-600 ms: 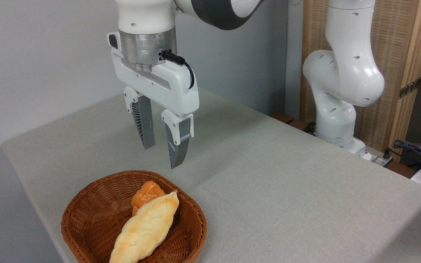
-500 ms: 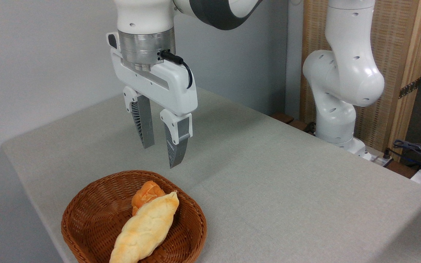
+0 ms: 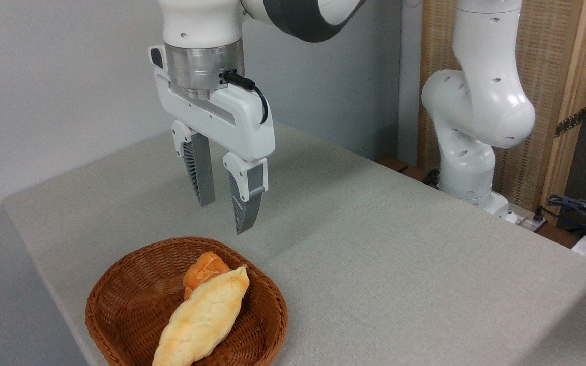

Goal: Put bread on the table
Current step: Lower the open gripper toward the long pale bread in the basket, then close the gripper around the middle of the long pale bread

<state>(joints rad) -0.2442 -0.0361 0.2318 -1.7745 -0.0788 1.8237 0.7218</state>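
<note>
One broad table (image 3: 400, 264) in light grey cloth lay under everything we saw, and most of it was bare to the right of and behind the gripper (image 3: 225, 216). Below the gripper sat the wicker basket (image 3: 120, 300), close to the near left edge of the tabletop. The bread (image 3: 202, 317) lay inside it, stretching from near the far rim down toward the near rim, its far end resting against a small orange-brown bun (image 3: 204, 268).

The gripper hung high above the inside of the basket with its fingers parted and nothing between them, well clear of the loaf.

We judged a few risks. The fingers were high above about the loaf's middle, but a descent that strayed toward the far tip might have pinched the tapered end and let the loaf swing or slip, or caught the bun instead. We could not tell how wide the loaf was against the opening; if the gap was too narrow, the tips would have pressed into the crust. A lift that dragged the loaf against the rim might have tipped the basket off the nearby table edge.
</note>
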